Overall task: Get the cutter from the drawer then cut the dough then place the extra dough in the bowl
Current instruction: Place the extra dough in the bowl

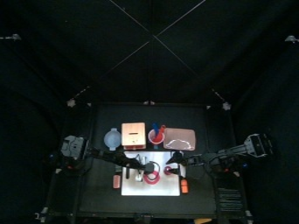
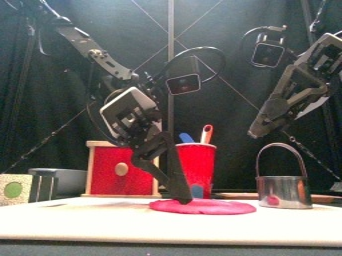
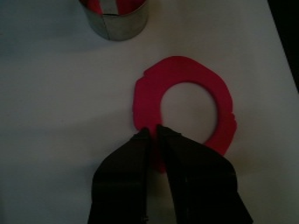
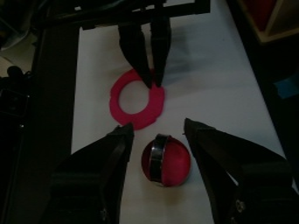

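Left gripper (image 2: 174, 194) pinches the red dough ring's (image 2: 221, 207) left rim. Right gripper (image 2: 258, 126) hangs, jaws spread, above the metal cutter (image 2: 283, 188), which stands apart at the ring's right.

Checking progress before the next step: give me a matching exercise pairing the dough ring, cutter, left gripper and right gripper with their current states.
1. dough ring
2. cutter
3. left gripper
4. right gripper

A. open, above the cutter
B. flat on the white board
C. upright, red dough inside
D. shut on the ring's edge

Pairs: 1-B, 2-C, 3-D, 4-A
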Controlling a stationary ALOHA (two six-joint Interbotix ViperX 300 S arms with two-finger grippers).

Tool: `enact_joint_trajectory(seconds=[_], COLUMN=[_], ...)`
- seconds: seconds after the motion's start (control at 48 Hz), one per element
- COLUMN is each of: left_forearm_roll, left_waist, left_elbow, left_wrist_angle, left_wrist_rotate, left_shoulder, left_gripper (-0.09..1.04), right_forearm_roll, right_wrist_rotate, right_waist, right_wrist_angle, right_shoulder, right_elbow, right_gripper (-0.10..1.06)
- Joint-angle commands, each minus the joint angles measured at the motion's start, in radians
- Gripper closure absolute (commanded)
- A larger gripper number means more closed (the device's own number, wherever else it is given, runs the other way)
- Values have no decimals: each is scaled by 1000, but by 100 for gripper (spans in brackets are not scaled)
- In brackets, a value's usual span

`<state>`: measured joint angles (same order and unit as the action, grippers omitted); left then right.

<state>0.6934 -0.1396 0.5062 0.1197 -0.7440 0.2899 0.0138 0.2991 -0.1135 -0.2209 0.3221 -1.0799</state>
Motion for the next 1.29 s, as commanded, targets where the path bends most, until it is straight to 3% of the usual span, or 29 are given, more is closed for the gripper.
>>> enact_joint_trajectory(seconds=[0.021, 0.521, 1.062, 1.292], left_forearm_roll=[-40, -186, -225, -245], left_waist=[-15, 18, 233, 322], left_elbow=[-18, 18, 268, 373], left_wrist_angle=[-6, -72, -222, -216], left_wrist_rotate=[-2, -2, -6, -6], left_shoulder=[-83, -337, -718, -900], left_gripper=[41, 41, 41, 41], right_forearm_roll=[2, 2, 2, 11], right_wrist_rotate=[0, 0, 0, 0], right_waist=[2, 5, 8, 6], right_wrist_angle=[-5, -5, -5, -5], right_shoulder=[11, 9, 9, 3], right_elbow=[9, 11, 14, 15], right_gripper=[11, 11, 11, 11])
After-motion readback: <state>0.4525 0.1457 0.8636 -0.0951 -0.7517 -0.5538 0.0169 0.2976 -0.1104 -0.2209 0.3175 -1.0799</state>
